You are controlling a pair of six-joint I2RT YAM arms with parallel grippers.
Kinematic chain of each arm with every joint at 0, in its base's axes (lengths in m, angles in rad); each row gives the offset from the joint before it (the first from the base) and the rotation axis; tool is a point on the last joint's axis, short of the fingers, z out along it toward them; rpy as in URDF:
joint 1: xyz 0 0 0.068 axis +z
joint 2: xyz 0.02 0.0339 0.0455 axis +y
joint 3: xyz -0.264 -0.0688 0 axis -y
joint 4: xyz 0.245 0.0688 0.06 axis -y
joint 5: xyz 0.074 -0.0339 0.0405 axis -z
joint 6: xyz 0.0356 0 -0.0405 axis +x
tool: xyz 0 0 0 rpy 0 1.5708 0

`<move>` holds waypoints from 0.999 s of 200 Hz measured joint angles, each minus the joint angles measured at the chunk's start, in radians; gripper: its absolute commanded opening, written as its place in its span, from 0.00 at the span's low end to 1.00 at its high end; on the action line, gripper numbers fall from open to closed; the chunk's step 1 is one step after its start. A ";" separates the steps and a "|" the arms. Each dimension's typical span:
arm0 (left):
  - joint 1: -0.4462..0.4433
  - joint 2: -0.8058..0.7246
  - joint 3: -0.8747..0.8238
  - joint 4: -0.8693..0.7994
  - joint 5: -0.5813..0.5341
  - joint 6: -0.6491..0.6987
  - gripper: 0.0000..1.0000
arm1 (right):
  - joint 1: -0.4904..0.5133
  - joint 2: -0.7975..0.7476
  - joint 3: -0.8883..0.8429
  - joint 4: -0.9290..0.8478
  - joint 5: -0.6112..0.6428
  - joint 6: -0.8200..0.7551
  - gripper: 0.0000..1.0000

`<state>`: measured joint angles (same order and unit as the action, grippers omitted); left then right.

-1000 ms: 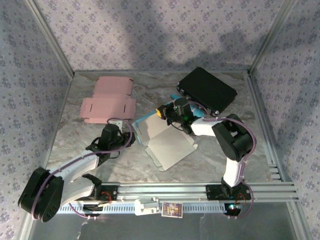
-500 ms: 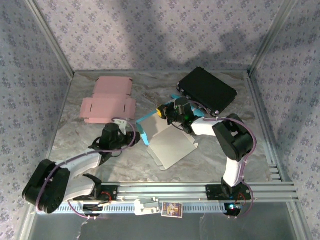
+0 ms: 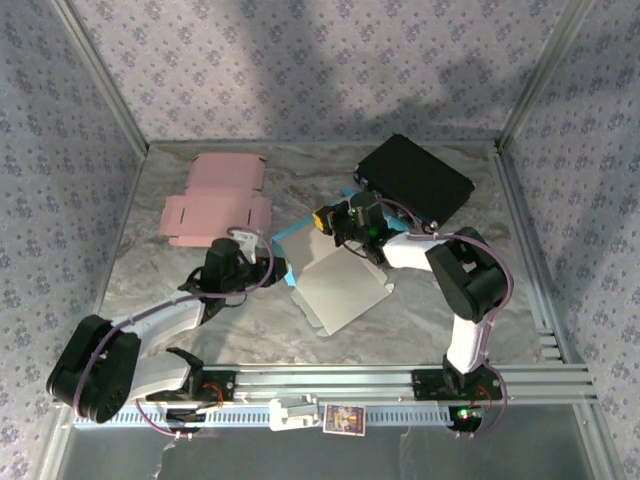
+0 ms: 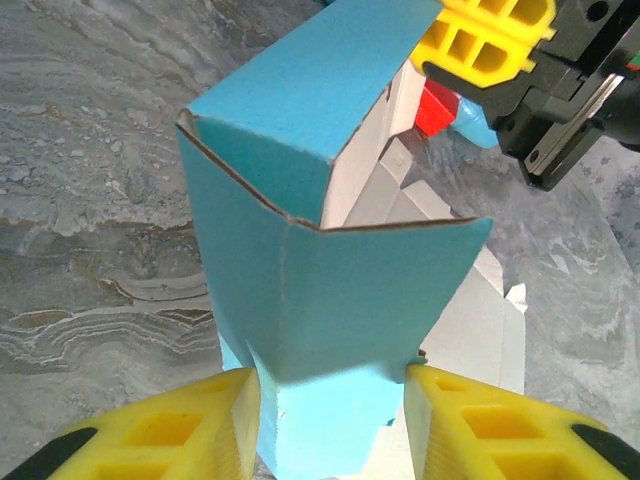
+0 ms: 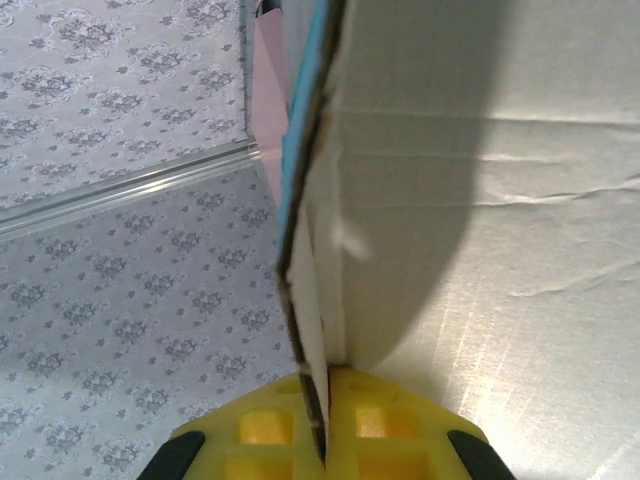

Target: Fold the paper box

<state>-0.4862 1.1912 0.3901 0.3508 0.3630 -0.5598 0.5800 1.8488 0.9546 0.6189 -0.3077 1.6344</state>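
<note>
The paper box (image 3: 340,292), blue outside and white inside, lies half-formed at the table's middle. In the left wrist view its blue wall (image 4: 330,270) stands upright, and a narrow blue flap hangs down between the yellow fingers (image 4: 190,430). My left gripper (image 4: 332,405) is open astride that flap, with the fingertips against the wall's lower corners; from above it (image 3: 264,264) sits at the box's left end. My right gripper (image 5: 325,405) is shut on the edge of a white box panel (image 5: 450,150), at the box's far side (image 3: 324,222).
A flat pink box blank (image 3: 215,205) lies at the back left. A black case (image 3: 415,180) lies at the back right. Metal rails (image 3: 400,380) run along the near edge, and patterned walls close in the table on three sides.
My left gripper has slid right and a little farther back, pushing the box's blue end in, and its jaws have widened. The right gripper has held its grip.
</note>
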 measured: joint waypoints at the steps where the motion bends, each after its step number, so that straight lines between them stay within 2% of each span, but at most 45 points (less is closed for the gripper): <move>1: 0.000 0.002 0.001 -0.001 0.000 0.000 0.43 | 0.000 0.000 0.000 0.000 0.000 0.000 0.00; 40: 0.000 0.082 0.050 -0.037 -0.012 0.018 0.40 | 0.000 0.008 -0.001 0.022 0.000 0.000 0.00; 69: -0.008 0.090 0.058 -0.040 -0.045 0.026 0.40 | 0.000 0.008 -0.034 0.110 0.000 -0.002 0.00; 135: -0.113 0.090 0.073 -0.071 -0.225 0.048 0.39 | -0.005 0.031 -0.130 0.346 -0.014 -0.005 0.00; 200: -0.175 0.148 0.086 -0.058 -0.337 0.043 0.38 | -0.006 0.054 -0.154 0.437 -0.010 0.000 0.00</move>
<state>-0.6617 1.3392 0.4763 0.2924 0.0261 -0.5167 0.5743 1.9026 0.8009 1.0561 -0.3180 1.6348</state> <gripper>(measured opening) 0.392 0.059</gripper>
